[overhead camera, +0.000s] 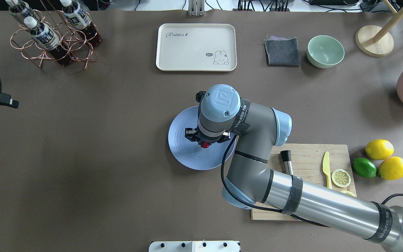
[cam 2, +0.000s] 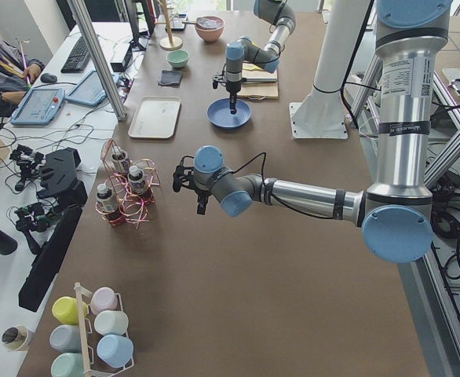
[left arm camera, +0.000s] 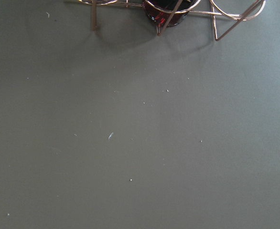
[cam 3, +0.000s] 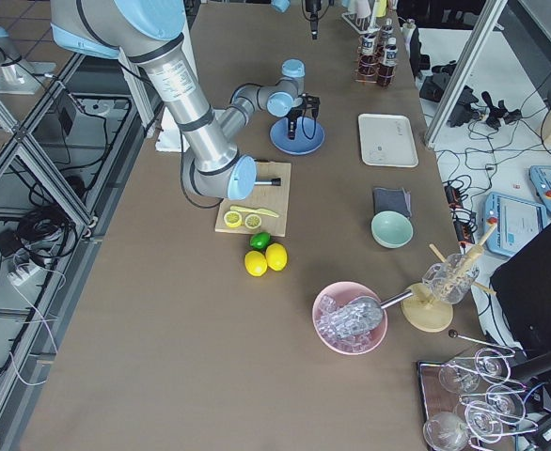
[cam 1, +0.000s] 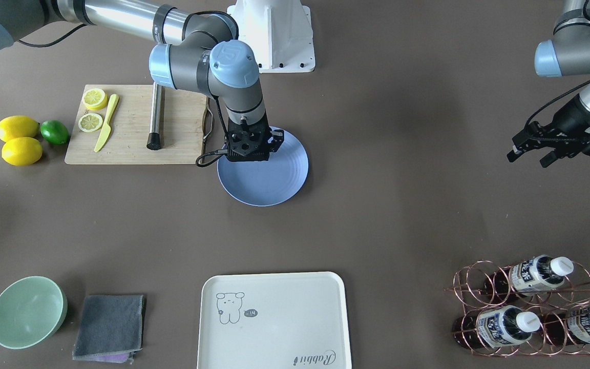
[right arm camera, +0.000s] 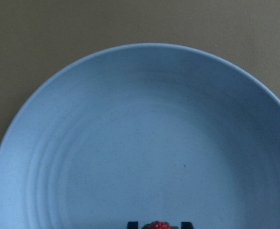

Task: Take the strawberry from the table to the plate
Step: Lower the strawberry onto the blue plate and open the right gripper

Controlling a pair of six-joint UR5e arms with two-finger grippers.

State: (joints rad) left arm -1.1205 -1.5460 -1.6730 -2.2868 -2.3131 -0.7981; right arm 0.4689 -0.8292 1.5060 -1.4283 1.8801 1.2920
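Release wants care: judging by the gap, lower a little, then part the jaws slowly so the tiny dark-red bumpy strawberry cannot roll. The right two-finger gripper pinches it between its tips, over the round blue-lavender plate at the overhead frame's centre.

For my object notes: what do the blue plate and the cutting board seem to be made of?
Blue plate: probably matte plastic or fibre composite; dull, speckled surface with moulded rings. Cutting board: wood or bamboo, unvarnished-looking; pale grain strips show.
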